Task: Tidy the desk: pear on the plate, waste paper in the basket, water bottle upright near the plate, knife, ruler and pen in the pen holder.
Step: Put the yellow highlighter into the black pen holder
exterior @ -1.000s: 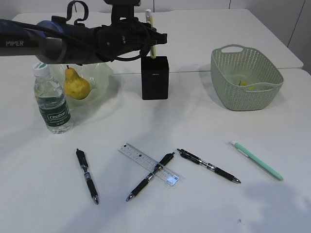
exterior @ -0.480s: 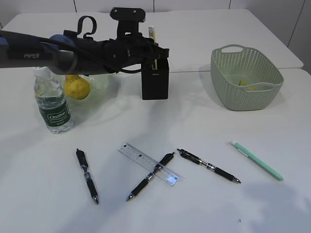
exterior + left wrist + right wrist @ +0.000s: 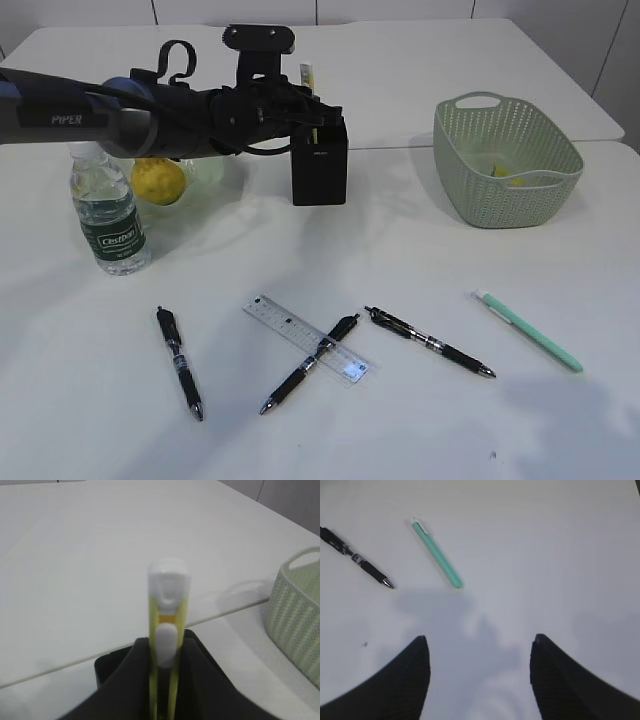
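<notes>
So we begin at the left, where the water bottle [image 3: 107,215] stands upright behind our left arm, beside the pear [image 3: 158,180], which sits on a clear plate [image 3: 208,170] we can barely make out; both look placed already. The arm crosses in front of them and hides the pear's top and the bottle's cap.

Our left gripper [image 3: 318,112] reaches across to the black pen holder [image 3: 319,174], its fingers [image 3: 202,675] clamped on the yellow knife [image 3: 169,630], which we hold upright so it can slide down into the holder's mouth just below the fingers. In the left wrist view the knife's white end rises between the fingers, while its lower end is cut off, so we cannot tell how deep it sits or whether it touches the bottom.

Well in front of those fingers, on the table [image 3: 400,440], lie a black pen [image 3: 179,361], the clear ruler [image 3: 305,338] with a second pen [image 3: 308,363] across it, and a third pen [image 3: 428,341]. These are not yet put away.

Further right lies a green pen [image 3: 436,553], ahead and left of our right gripper [image 3: 480,650], whose fingers [image 3: 412,675] stand wide apart over bare table, holding nothing. That gripper is out of the exterior view.

The basket [image 3: 450,165] sits far right at the back; something yellowish lies inside, likely waste paper, though the mesh blurs it.
</notes>
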Controlling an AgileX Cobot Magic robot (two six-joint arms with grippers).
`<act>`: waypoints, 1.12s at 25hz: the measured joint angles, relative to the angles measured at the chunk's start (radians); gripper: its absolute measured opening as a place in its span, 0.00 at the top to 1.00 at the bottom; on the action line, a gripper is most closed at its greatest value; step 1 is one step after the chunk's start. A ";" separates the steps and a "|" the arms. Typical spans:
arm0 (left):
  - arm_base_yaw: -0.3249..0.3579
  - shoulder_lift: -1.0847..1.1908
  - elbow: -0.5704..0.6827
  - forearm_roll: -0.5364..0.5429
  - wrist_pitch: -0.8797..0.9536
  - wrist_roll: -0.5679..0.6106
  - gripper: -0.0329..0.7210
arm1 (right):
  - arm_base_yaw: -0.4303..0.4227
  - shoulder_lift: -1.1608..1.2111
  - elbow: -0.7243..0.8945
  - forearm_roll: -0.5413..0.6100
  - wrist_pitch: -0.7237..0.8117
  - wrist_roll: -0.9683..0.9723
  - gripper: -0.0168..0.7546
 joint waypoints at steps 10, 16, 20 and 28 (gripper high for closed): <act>0.004 0.015 -0.001 -0.002 0.034 0.000 0.82 | 0.000 0.000 0.000 -0.004 -0.013 0.000 0.34; 0.004 0.015 -0.001 -0.005 0.038 0.000 0.77 | 0.000 0.000 0.000 -0.004 -0.021 0.000 0.34; 0.004 0.015 -0.001 -0.016 0.038 0.000 0.59 | 0.000 0.000 0.000 -0.004 -0.021 0.000 0.34; 0.004 0.013 -0.001 -0.019 0.041 0.000 0.45 | 0.000 0.000 0.000 -0.004 -0.021 0.000 0.34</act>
